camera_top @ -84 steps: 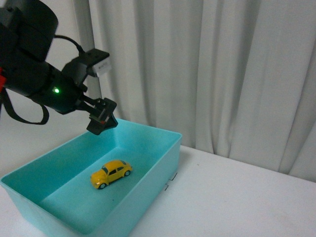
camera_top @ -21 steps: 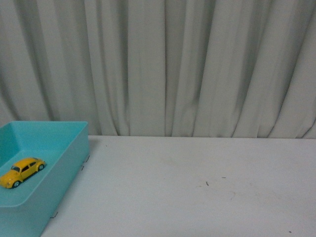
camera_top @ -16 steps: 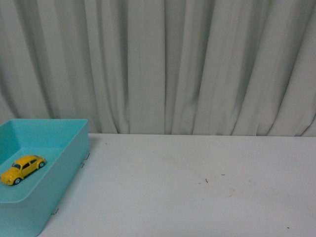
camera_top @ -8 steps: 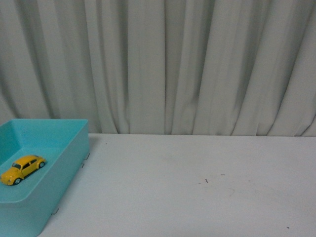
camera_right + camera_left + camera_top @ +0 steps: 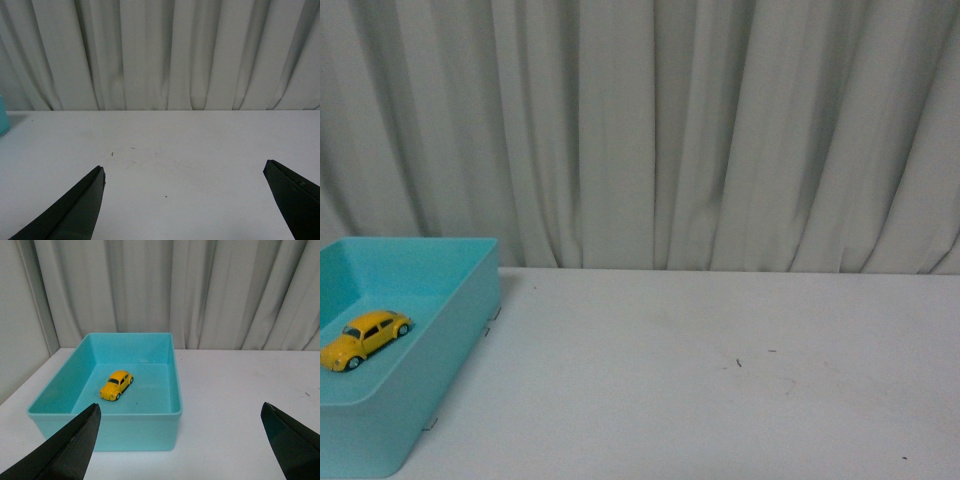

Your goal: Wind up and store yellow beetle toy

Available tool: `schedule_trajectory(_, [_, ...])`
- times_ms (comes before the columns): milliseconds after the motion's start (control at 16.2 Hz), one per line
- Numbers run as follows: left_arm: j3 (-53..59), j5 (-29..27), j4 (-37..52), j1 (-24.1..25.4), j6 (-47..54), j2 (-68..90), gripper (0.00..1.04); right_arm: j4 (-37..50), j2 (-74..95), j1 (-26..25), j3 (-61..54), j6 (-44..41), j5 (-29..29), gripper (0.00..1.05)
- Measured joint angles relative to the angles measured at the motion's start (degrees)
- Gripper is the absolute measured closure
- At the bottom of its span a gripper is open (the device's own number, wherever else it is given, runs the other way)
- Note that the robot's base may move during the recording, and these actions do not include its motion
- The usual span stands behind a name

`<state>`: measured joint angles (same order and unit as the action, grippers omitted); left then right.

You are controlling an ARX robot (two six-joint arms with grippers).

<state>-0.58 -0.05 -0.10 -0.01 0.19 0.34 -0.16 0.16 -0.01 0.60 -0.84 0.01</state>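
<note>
Teal bin (image 5: 470, 330) on white table (image 5: 720, 380), curtain (image 5: 670, 130) behind.

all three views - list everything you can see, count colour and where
yellow beetle toy: 1, yellow with dark windows and wheels, on its wheels on the floor of the bin, touching no wall
bin: 1, teal, open-topped, on the table at the far left of the front view
table: 1, white, a few small dark specks on it
curtain: white, pleated, hanging behind the table across every view
wall: a plain pale strip beside the curtain, left wrist view only
left gripper: 1, black, open, back from the bin and empty
right gripper: 1, black, open, over bare table and empty
</note>
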Motion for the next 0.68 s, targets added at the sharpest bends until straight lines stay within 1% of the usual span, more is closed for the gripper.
schedule_trajectory(680, [0.00,0.00,-0.09,0.00,-0.07,0.00,0.07,-0.04,0.00,0.00,0.00,0.00,0.00,0.07])
